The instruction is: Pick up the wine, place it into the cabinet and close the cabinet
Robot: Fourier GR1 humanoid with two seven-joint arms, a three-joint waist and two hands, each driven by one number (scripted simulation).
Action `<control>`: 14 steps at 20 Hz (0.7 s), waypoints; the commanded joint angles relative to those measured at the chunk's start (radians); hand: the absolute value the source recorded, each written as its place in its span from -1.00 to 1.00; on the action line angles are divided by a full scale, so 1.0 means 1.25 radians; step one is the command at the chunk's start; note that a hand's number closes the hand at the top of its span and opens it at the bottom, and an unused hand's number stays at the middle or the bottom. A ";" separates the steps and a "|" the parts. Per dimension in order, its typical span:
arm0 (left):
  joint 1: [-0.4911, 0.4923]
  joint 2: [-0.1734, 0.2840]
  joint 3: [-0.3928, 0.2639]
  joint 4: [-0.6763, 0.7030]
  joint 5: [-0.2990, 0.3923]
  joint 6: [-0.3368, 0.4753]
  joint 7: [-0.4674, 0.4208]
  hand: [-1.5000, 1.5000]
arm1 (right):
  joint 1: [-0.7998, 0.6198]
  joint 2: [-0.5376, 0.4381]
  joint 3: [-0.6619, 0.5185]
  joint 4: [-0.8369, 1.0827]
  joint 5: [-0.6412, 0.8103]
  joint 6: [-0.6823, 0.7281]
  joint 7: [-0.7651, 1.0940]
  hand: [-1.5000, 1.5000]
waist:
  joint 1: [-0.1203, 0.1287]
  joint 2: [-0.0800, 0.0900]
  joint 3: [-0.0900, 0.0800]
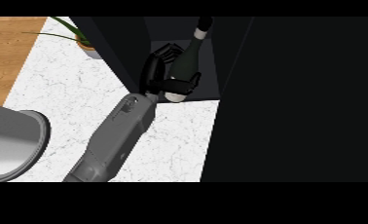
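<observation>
**No readable text**

We find no words, brand names, numbers or signs that can be read anywhere in the head view. The wine bottle [188,57] shows only a dark body, a pale band at its neck and a pale label patch near its base, with no text we can make out. The cabinet [287,96] faces are plain black, and the worktop [79,91] carries only its marbled veining. The grey forearm has no marking we can read either.
</observation>
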 commanded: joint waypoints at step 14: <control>-0.206 0.000 0.041 0.297 0.068 0.063 0.000 1.00 | 0.051 -0.006 0.016 -0.128 -0.054 0.030 0.008 -1.00 | -0.023 0.011 -0.001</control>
